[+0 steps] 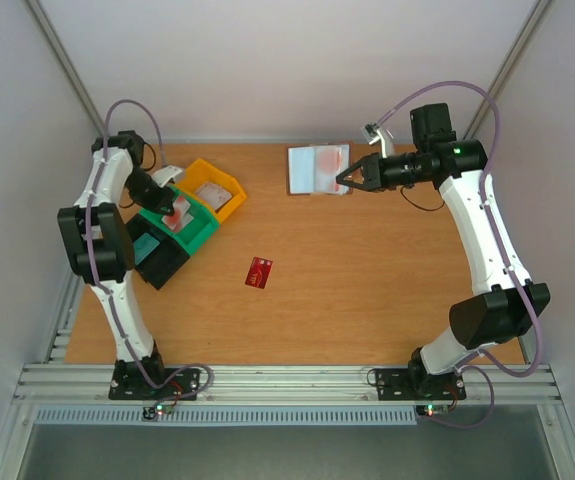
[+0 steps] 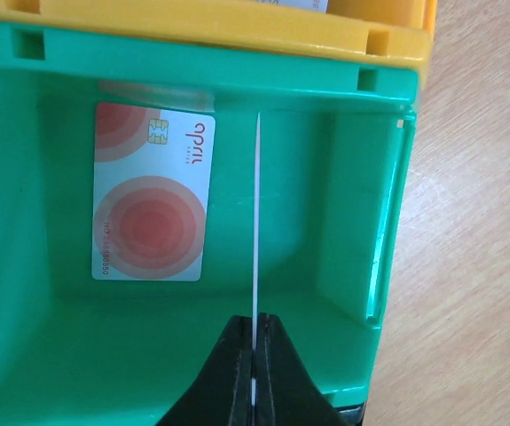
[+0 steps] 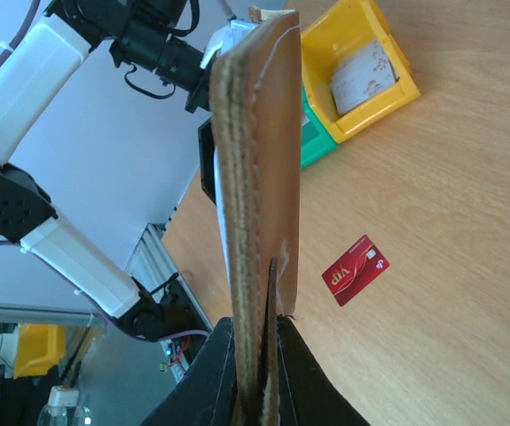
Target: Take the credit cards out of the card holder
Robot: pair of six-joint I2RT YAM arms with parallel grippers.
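My right gripper (image 1: 350, 179) (image 3: 259, 324) is shut on the edge of the card holder (image 1: 317, 169), which hangs open well above the table with its pale inside and a reddish card face up. In the right wrist view the card holder (image 3: 256, 169) shows edge-on as brown leather. A red credit card (image 1: 259, 272) (image 3: 355, 269) lies flat mid-table. My left gripper (image 1: 172, 207) (image 2: 255, 330) hangs over the green bin, shut on a thin card (image 2: 256, 213) seen edge-on. A pale card with red circles (image 2: 151, 191) lies on the bin's floor.
The green bin (image 1: 199, 232) (image 2: 352, 204) stands at the left. A yellow bin (image 1: 219, 187) (image 3: 361, 35) touches its far side and holds a pale card (image 3: 363, 74). A black box (image 1: 159, 257) sits in front of the green bin.
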